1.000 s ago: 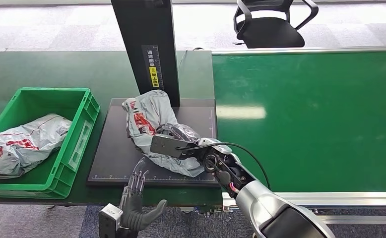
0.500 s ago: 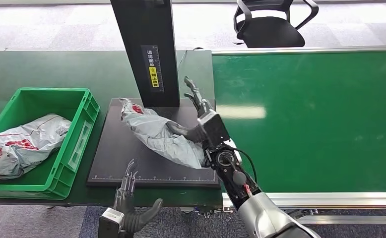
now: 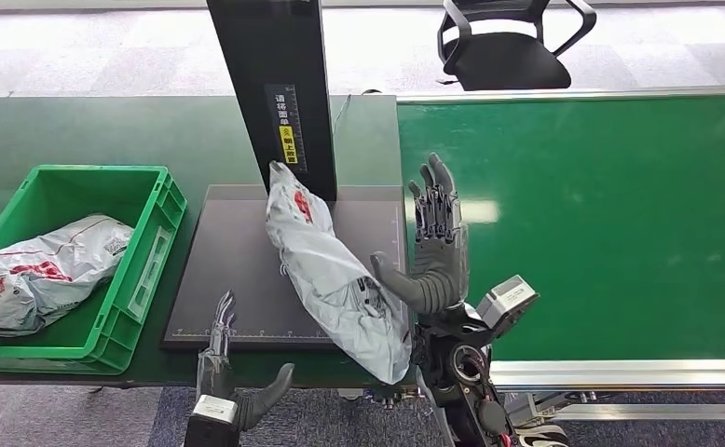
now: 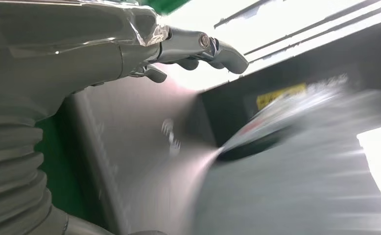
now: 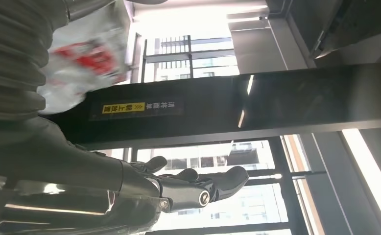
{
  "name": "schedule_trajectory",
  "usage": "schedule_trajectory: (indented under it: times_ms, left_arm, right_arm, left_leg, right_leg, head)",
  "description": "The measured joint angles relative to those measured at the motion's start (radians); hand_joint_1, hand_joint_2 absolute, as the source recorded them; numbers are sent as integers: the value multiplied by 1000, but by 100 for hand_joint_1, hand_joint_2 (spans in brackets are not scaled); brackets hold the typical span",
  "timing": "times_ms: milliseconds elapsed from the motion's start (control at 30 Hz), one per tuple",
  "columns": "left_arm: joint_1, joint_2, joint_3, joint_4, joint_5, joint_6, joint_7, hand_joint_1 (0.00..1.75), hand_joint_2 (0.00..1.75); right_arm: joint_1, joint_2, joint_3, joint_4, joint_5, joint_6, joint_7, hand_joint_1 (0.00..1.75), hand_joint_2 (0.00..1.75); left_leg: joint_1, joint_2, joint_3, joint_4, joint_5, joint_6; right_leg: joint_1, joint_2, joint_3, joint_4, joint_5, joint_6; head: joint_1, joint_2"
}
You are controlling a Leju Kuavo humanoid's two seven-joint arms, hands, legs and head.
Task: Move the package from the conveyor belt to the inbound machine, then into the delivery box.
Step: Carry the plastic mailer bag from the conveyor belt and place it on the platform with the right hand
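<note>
A grey package (image 3: 335, 270) with red print lies slanted across the black plate of the inbound machine (image 3: 238, 279). Its far end leans at the machine's black column (image 3: 275, 84) and its near end hangs past the plate's front edge. My right hand (image 3: 433, 251) stands upright beside it, fingers spread and pointing up, thumb against the package's side. The right wrist view shows those fingers (image 5: 198, 188), the package (image 5: 88, 54) and the column's yellow label (image 5: 130, 107). My left hand (image 3: 228, 386) is open below the table's front edge. The left wrist view shows its fingers (image 4: 203, 46) and the blurred package (image 4: 296, 161).
A green crate (image 3: 144, 270) at the left holds another grey package (image 3: 42, 270). The green conveyor belt (image 3: 601, 214) runs on the right, with a metal rail along its front. A black office chair (image 3: 508, 42) stands behind the belt.
My right hand has let go of the package and turned upright with fingers raised. The package has stretched out slantwise towards the plate's front edge. My left hand has shifted slightly left.
</note>
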Motion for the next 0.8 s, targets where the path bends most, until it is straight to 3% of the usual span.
schedule_trajectory:
  times_ms: [167, 500, 800]
  left_arm:
    - [-5, 5, -29, -48, -155, 121, 71, 0, 175]
    - [-25, 22, -75, -62, -187, 127, 106, 0, 175]
    - [-62, 25, -91, -35, -165, 131, 111, 0, 175]
  right_arm:
    - [62, 7, -28, -51, -26, 34, 0, 0, 175]
    - [104, 19, -51, -80, -32, 42, 0, 0, 175]
    - [90, 19, -81, -60, -13, -18, 1, 0, 175]
  left_leg:
    - [0, 0, 0, 0, 0, 0]
    - [0, 0, 0, 0, 0, 0]
    - [0, 0, 0, 0, 0, 0]
  right_leg:
    - [0, 0, 0, 0, 0, 0]
    - [0, 0, 0, 0, 0, 0]
    - [0, 0, 0, 0, 0, 0]
  head:
    - [0, 0]
    - [0, 0]
    - [0, 0]
